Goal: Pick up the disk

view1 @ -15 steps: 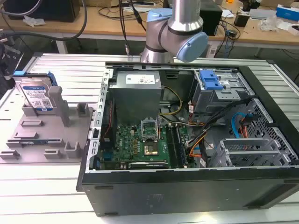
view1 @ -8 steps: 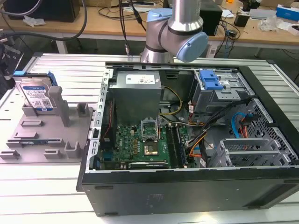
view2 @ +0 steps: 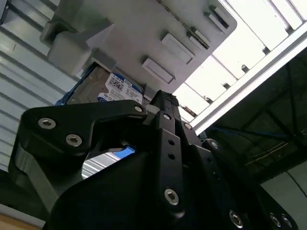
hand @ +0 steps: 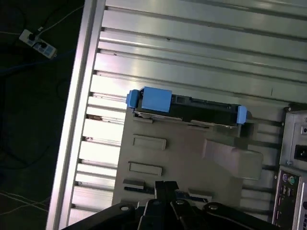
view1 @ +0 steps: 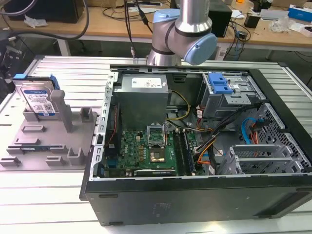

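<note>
The disk [view1: 38,100] stands on edge in a slot at the far end of the grey fixture [view1: 48,141], at the exterior view's left, its white-and-blue label facing the camera and blue rails along its edges. The first wrist view looks down on the disk [hand: 184,108], edge-on with a blue tab at one end. My gripper [hand: 165,184] is shut with nothing in it, above the fixture [hand: 182,158] and apart from the disk. In the second wrist view the gripper [view2: 163,98] partly covers the disk [view2: 115,88].
An open computer case [view1: 195,146] lies beside the fixture on the slatted metal table [view1: 73,73], with a blue drive bracket [view1: 219,84] inside. The arm [view1: 183,34] rises behind the case. The table edge [hand: 76,120] runs past the fixture; a power strip [hand: 38,42] lies on the floor.
</note>
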`<state>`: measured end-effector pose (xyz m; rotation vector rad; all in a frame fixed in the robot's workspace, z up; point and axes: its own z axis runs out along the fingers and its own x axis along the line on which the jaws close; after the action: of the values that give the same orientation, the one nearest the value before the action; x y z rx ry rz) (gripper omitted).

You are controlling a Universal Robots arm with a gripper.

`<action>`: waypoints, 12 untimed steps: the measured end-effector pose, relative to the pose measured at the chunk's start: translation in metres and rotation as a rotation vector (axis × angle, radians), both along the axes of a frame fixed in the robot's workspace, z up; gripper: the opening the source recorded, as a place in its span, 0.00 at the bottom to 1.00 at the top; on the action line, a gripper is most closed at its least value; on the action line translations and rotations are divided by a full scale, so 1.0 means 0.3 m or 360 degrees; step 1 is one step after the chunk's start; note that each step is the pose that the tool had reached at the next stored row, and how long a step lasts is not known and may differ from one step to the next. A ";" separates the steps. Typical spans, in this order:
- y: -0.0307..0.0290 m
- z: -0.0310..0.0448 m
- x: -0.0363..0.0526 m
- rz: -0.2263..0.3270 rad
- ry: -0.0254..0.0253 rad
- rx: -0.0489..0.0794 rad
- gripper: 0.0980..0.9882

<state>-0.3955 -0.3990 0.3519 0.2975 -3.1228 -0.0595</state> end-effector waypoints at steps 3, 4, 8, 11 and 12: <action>0.000 0.000 0.000 0.0089 0.00000 0.0000 0.01; 0.000 -0.001 0.000 0.0175 0.00001 0.0000 0.08; 0.000 -0.001 0.000 0.0330 0.00000 0.0000 0.36; 0.000 -0.002 0.000 0.0442 0.00001 0.0000 0.50; 0.000 -0.002 0.000 0.0470 0.00002 0.0000 0.50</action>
<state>-0.3955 -0.3990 0.3514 0.7525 -3.0396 -0.0578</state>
